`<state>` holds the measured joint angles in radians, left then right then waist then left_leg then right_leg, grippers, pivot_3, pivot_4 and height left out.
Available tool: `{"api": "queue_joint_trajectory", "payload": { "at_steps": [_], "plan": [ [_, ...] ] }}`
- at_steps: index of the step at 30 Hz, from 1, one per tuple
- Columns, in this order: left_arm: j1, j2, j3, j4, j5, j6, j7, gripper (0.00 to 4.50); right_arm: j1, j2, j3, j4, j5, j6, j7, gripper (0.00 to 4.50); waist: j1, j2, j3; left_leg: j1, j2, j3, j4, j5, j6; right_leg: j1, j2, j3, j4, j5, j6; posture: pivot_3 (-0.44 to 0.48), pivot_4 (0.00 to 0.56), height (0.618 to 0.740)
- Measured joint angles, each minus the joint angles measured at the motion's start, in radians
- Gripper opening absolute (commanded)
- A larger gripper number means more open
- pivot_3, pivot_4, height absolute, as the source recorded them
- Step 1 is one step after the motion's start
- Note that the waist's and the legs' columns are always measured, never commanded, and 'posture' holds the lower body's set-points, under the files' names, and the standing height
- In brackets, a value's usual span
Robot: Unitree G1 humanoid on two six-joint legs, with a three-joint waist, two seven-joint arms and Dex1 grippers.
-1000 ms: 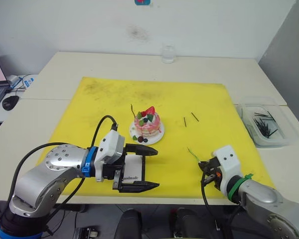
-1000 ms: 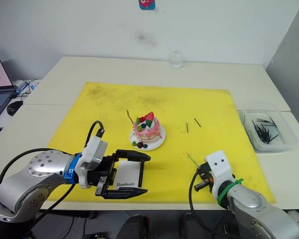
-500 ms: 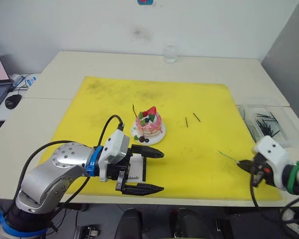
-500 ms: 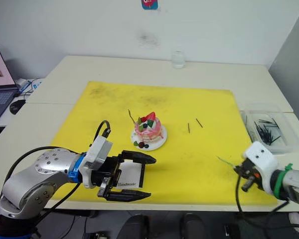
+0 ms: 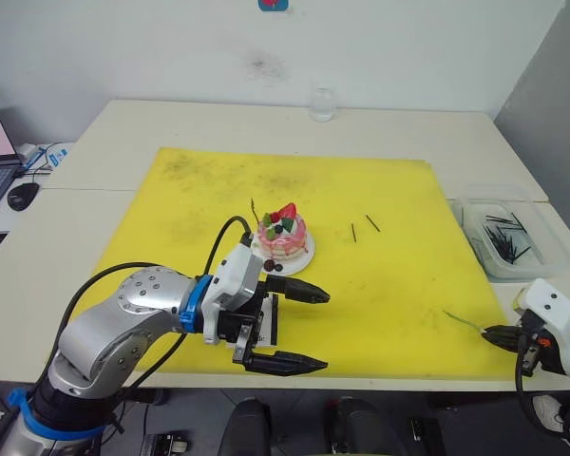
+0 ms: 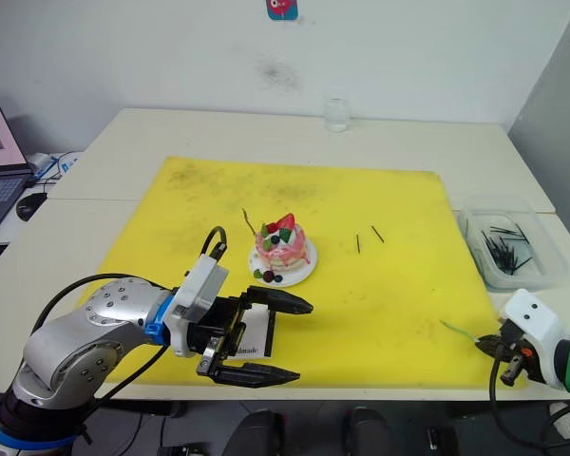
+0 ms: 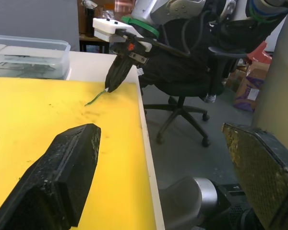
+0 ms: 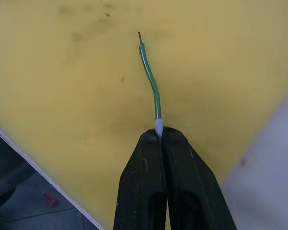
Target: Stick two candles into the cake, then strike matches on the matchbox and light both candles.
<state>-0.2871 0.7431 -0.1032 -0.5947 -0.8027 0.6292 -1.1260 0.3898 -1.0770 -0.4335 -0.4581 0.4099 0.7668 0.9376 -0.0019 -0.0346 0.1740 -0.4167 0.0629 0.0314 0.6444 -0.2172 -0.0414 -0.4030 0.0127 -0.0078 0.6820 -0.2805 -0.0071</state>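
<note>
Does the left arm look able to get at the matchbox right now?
Probably yes: the left gripper, jaws wide open, hangs right over the matchbox, with nothing between them.

The left gripper (image 5: 294, 328) hides most of the matchbox (image 5: 269, 323), leaving a white sliver between its fingers; the lettering there is too small to read. The candle's (image 8: 151, 86) pale base vanishes between the right gripper's (image 8: 159, 139) closed fingertips. Sticks in the clear tray (image 5: 541, 268) beside the mat blur together
</note>
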Motion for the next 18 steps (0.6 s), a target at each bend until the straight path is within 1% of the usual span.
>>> {"api": "queue_joint_trajectory", "payload": {
  "at_steps": [5,8,13,15,18],
  "plan": [
    [-0.001,0.000,0.000,0.000,0.000,0.000,0.001,4.50,0.003,0.000,0.000,0.029,-0.015,-0.025,0.024,0.02,0.000,0.000,0.000,0.000,0.000,0.000,0.000,0.000,0.000,0.000,0.000,0.000,0.000,0.000,0.000,0.000,0.150,0.740],
    [-0.001,0.000,-0.001,0.000,0.000,0.000,0.001,4.50,-0.001,0.000,0.002,0.029,-0.015,-0.015,0.025,0.69,0.000,0.000,0.000,0.000,0.000,0.000,0.000,0.000,0.000,0.000,0.000,0.000,0.000,0.000,0.000,0.000,0.150,0.740],
    [-0.001,0.000,-0.002,0.001,0.005,-0.001,-0.001,4.50,-0.020,0.000,0.013,0.029,-0.017,0.003,0.021,2.31,0.000,0.000,0.000,0.000,0.000,0.000,0.000,0.000,0.000,0.000,0.000,0.000,0.000,0.000,0.000,0.000,0.150,0.740],
    [-0.001,0.000,-0.004,0.003,0.011,-0.003,-0.001,4.50,-0.028,-0.004,0.012,0.029,-0.016,0.013,0.022,2.31,0.000,0.000,0.000,0.000,0.000,0.000,0.000,0.000,0.000,0.000,0.000,0.000,0.000,0.000,0.000,0.000,0.150,0.740],
    [-0.001,-0.001,-0.016,0.006,0.028,-0.007,0.001,4.50,-0.030,-0.042,-0.017,0.016,-0.013,0.036,0.043,2.31,0.000,0.001,0.000,0.000,0.000,0.000,0.000,0.000,0.000,0.000,0.000,0.000,0.000,0.000,0.000,0.000,0.150,0.740]
  ]
}}
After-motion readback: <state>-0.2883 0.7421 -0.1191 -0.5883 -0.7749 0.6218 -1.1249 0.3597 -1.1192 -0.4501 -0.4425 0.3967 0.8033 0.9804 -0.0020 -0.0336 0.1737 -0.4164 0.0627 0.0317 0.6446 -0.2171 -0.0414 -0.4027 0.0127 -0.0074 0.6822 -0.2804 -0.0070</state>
